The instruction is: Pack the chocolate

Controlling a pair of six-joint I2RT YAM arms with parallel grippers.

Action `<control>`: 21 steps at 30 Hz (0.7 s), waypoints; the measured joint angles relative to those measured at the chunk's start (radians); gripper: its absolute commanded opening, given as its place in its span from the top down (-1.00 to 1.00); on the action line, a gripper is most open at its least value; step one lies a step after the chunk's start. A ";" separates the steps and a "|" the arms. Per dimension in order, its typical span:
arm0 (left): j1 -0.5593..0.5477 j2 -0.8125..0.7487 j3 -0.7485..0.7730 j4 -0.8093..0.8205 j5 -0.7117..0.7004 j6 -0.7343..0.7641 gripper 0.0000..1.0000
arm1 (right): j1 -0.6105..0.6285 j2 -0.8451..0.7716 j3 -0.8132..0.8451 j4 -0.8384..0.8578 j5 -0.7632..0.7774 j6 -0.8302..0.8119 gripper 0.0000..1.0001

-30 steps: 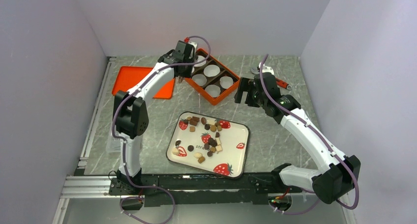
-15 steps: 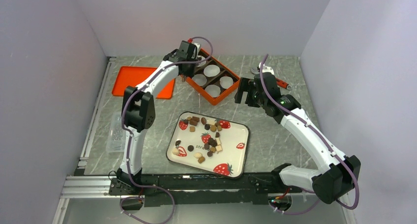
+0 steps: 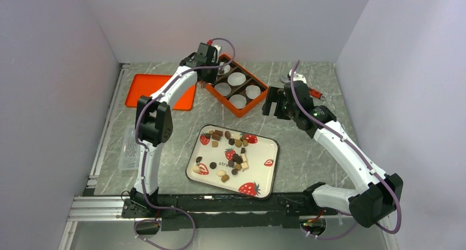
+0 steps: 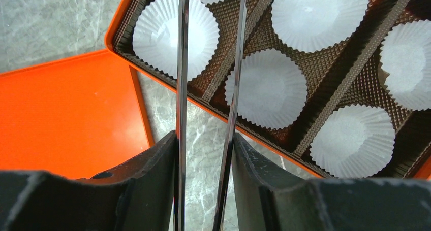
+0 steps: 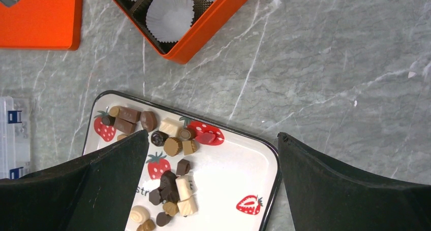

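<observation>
On the tray (image 3: 262, 176), roughly 20 chocolates (image 3: 237, 158); right gripper (image 5: 211, 155) wide open, left gripper (image 4: 206, 139) partly open, empty

Overhead full-table view; close wrist views down, both sharing the orange box (image 4: 152, 76).

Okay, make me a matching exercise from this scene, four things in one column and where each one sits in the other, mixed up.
Things:
1. chocolate pieces
2. white paper cups
3. orange lid
4. left gripper

Places:
A. flat on the table, left of the orange box
B. in the compartments of the orange box
C. over the left edge of the orange box
D. on the strawberry tray

Pairs: 1-D, 2-B, 3-A, 4-C
</observation>
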State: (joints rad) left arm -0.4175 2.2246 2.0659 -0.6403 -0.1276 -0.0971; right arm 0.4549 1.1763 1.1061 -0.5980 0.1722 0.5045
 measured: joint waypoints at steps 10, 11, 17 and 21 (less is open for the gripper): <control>0.000 -0.034 -0.021 -0.003 0.019 0.003 0.15 | 0.000 0.000 0.000 0.001 0.001 0.000 -0.99; -0.001 -0.060 -0.049 -0.002 0.022 0.002 0.15 | 0.000 0.000 0.000 0.001 0.001 0.000 -0.99; -0.017 -0.268 -0.204 -0.010 0.031 -0.006 0.16 | 0.000 0.000 0.000 0.003 0.005 -0.005 -0.99; -0.042 -0.429 -0.302 -0.008 0.036 -0.020 0.16 | 0.000 0.000 -0.005 0.013 0.006 -0.005 -0.99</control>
State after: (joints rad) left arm -0.4599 1.7954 1.7638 -0.6487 -0.0917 -0.1169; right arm 0.4549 1.1759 1.1011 -0.5854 0.1783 0.4999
